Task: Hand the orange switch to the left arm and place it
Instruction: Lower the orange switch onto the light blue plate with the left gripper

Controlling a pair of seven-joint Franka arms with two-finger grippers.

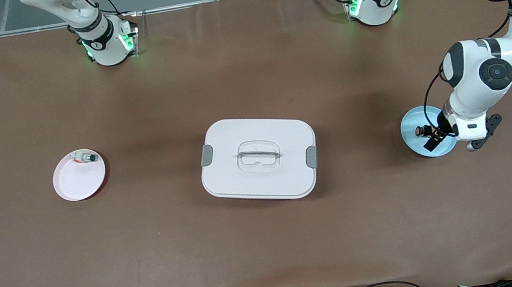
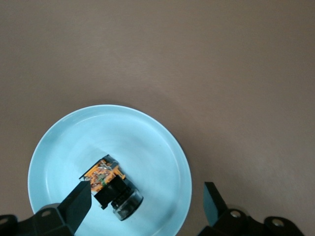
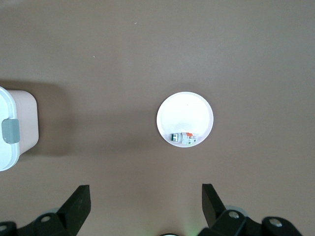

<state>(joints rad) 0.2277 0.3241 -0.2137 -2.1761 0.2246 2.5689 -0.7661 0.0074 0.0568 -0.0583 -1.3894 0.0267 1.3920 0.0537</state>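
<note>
Pick step: left gripper hangs low over the blue plate at the left arm's end of the table, fingers spread around the orange switch lying on it, not pinched. Next: close, lift, clear the box at table centre. Right gripper spread, waiting high over the white plate.

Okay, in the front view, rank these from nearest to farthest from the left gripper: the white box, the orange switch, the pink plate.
The left gripper, open, is down over the blue plate.
1. The orange switch, on that blue plate, at the gripper's fingers.
2. The white box, mid-table.
3. The pink plate, toward the right arm's end, holding the green-capped switch.
</note>
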